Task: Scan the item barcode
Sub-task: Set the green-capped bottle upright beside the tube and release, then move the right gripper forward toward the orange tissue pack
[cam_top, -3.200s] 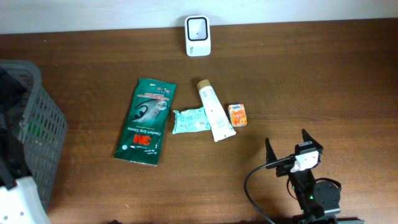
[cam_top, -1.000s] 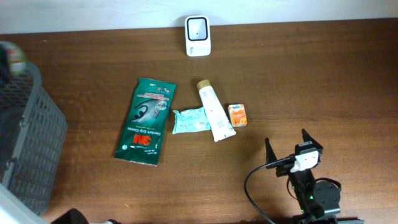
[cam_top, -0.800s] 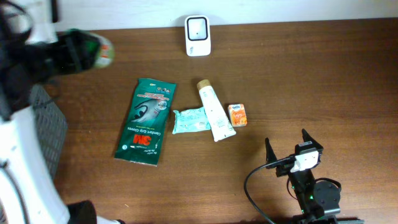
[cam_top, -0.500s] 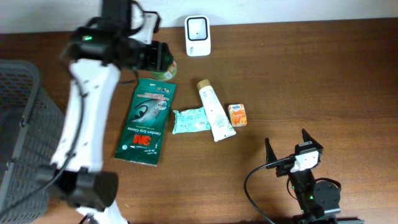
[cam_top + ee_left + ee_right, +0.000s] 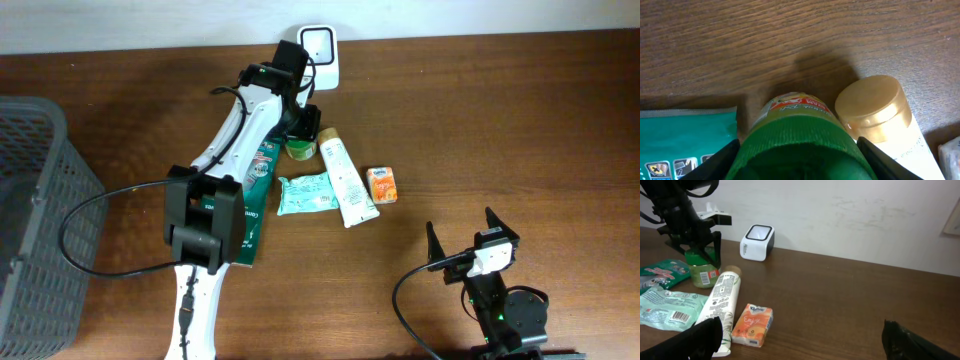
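Two tools, left tool [image 5: 298, 135] gripping a green-capped jar [image 5: 795, 112] beside the scanner [image 5: 318, 45] at the surface's [image 5: 500, 130] far edge, right tool [image 5: 463, 232] spread wide, holding nothing.

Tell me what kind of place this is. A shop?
Probably a pretend shop checkout, maybe in a lab. There is a white barcode scanner by the wall, a grey basket at the side, and small packaged goods laid out, like the tube and the jar in the robot's left hand.
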{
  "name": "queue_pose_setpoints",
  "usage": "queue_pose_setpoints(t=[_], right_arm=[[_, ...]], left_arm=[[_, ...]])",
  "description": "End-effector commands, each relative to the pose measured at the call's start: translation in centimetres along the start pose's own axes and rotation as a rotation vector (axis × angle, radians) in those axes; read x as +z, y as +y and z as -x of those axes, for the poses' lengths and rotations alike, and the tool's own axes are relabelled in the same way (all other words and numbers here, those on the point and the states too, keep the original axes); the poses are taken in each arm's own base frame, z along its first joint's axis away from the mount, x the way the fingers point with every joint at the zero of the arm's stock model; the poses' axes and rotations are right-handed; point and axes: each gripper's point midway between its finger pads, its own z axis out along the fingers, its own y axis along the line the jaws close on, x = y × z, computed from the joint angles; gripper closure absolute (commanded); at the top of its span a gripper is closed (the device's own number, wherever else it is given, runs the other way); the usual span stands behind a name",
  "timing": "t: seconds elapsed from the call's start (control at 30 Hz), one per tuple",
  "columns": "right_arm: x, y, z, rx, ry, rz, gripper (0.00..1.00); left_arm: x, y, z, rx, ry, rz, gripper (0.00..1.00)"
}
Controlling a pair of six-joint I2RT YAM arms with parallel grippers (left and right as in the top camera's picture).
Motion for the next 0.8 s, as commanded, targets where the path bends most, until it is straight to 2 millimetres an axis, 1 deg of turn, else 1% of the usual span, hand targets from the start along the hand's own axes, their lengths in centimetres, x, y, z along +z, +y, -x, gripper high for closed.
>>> queue_pose_setpoints(t=[0.0,0.03,0.07,0.13,0.17,0.2,0.23,0.27,0.3,0.37,0.4,0.43,0.47,0.5,0.53,0.6,0.63,0.67,0.7,0.73,0.77], right_arm=[[0.0,0.1,-0.3,0.004,0.003,0.004,0.02],[0.0,0.1,-0.3,0.004,0.003,0.004,0.02],[0.0,0.1,-0.3,0.004,0.004,0.004,0.02],[0.0,0.1,-0.3,0.004,0.003,0.004,0.02],[0.0,0.1,-0.3,0.004,0.003,0.004,0.02],[0.0,0.1,-0.3,0.004,0.003,0.004,0.02],[0.0,0.1,-0.3,0.004,0.004,0.004,0.02],[0.0,0.1,-0.3,0.004,0.004,0.004,0.02],[0.0,0.1,-0.3,0.004,0.003,0.004,0.02],[0.0,0.1,-0.3,0.004,0.003,0.004,0.02],[0.0,0.1,-0.3,0.004,0.003,0.004,0.02],[0.0,0.1,-0.3,0.004,0.003,0.004,0.02],[0.0,0.1,-0.3,0.004,0.003,0.004,0.02],[0.0,0.1,-0.3,0.004,0.003,0.004,0.02],[0.0,0.1,-0.3,0.004,0.003,0.004,0.01],[0.0,0.1,-0.1,0.003,-0.002,0.003,0.02],[0.0,0.1,0.7,0.001,-0.037,0.006,0.02],[-0.1,0.9,1.6,-0.003,-0.075,0.053,0.02],[-0.1,1.5,1.6,-0.004,-0.074,0.086,0.02],[-0.1,1.7,1.6,-0.005,-0.076,0.096,0.02],[-0.2,2.0,2.0,-0.007,-0.091,0.116,0.02]], left_arm=[[1.4,-0.5,-0.8,-0.031,0.042,-0.028,0.25],[1.2,-0.6,-0.8,-0.032,0.046,-0.028,0.03],[0.7,-0.6,-0.8,-0.032,0.05,-0.027,0.01],[-1.4,-0.7,0.0,-0.033,0.032,-0.028,0.01],[-3.1,-0.8,0.9,-0.029,0.005,-0.032,0.01],[-5.3,-1.0,1.9,-0.024,-0.035,-0.036,0.01],[-8.3,-1.3,3.2,-0.01,-0.097,-0.044,0.01],[-10.5,-1.4,3.9,0.005,-0.141,-0.048,0.01],[-13.6,-1.0,4.7,0.022,-0.198,-0.048,0.01],[-17.0,0.4,5.1,0.02,-0.251,-0.037,0.01],[-18.7,2.0,5.1,-0.005,-0.274,-0.026,0.01],[-19.8,4.1,5.0,-0.043,-0.286,-0.011,0.01],[-20.3,6.7,4.8,-0.077,-0.288,0.009,0.01],[-20.5,8.7,4.6,-0.087,-0.284,0.02,0.01],[-20.7,10.2,4.3,-0.067,-0.281,0.015,0.01],[-21.3,12.6,4.0,-0.023,-0.294,-0.023,0.01],[-21.7,13.7,3.9,-0.027,-0.304,-0.042,0.01],[-22.0,14.7,3.6,-0.028,-0.31,-0.068,0.01],[-22.3,15.3,3.2,-0.009,-0.314,-0.094,0.01],[-22.5,16.0,2.9,-0.003,-0.317,-0.11,0.01],[-22.7,17.0,2.5,-0.012,-0.317,-0.105,0.01]])
